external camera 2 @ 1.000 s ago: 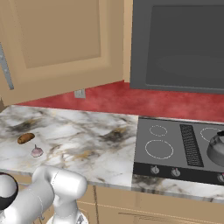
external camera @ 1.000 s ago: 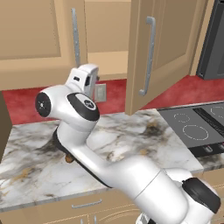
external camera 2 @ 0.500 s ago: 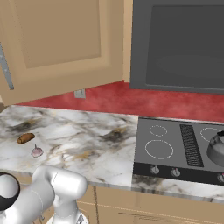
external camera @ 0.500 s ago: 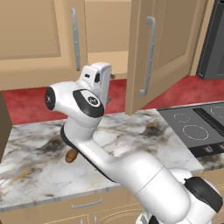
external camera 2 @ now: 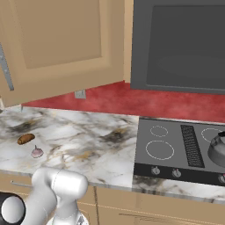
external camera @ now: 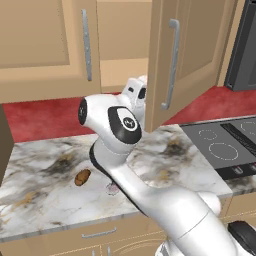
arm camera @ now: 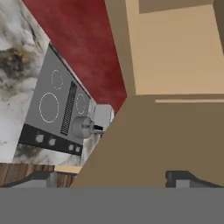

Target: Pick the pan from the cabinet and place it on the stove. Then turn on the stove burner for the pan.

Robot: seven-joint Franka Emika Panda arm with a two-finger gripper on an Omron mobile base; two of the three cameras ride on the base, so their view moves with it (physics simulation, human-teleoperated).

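A: State the jaw condition.

B: The gripper (arm camera: 111, 178) is spread wide and grasps nothing. In the hand view its two dark fingertips (arm camera: 181, 176) stand far apart at the bottom edge with only cabinet wood between them.

A: What lies directly ahead of the jaws?

B: The underside and open door of the cabinet (arm camera: 175, 131), close in front of the fingertips. In the left base view the hand sits just beside the edge of the open cabinet door (external camera: 172, 60), below the cabinet opening.

A: Location of the pan?

B: Cannot be determined. No pan is identifiable in the frames; the cabinet interior is visible only in part.

A: Location of the stove relative to the jaws?

B: The stove (arm camera: 52, 109) lies well apart from the jaws, beyond the door edge, in the left part of the hand view. A stove burner (arm camera: 48, 107) shows as a white circle, bare. A grey kettle (arm camera: 83, 127) stands on another ring, farther along the cooktop. Knobs (external camera 2: 155, 171) line the front edge.

A: Other items?

B: On the marble counter (external camera: 45, 175), well below the jaws, a brown potato-like lump (external camera: 82, 177) lies near a small pinkish bulb (external camera 2: 37, 152). A dark microwave (external camera 2: 184, 44) hangs above the stove.
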